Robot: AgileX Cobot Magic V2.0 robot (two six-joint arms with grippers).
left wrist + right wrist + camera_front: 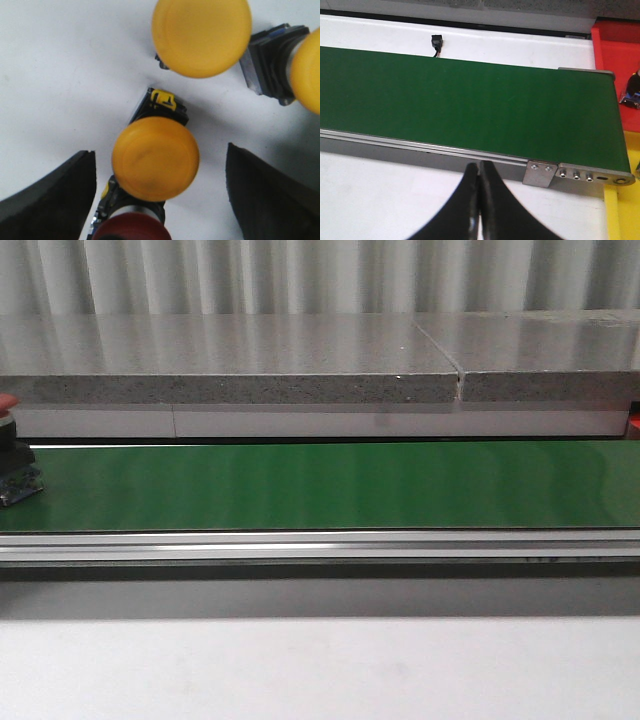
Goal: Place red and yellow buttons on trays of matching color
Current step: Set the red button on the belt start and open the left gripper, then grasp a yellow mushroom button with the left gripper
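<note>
A left gripper (157,195) hangs spread wide over a yellow button (155,158) standing on the white worktop (60,75), two more yellow buttons (201,35) beyond it and a red button (131,227) just beside it. The right gripper (479,200), fingers pressed together, points at a green belt (470,107); a red tray (617,45) lies past the belt's end. Another red button (12,455) rides the belt's far left edge.

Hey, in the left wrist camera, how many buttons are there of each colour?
Yellow buttons: 3
Red buttons: 1, only partly in view at the picture's edge
Total: 4
</note>
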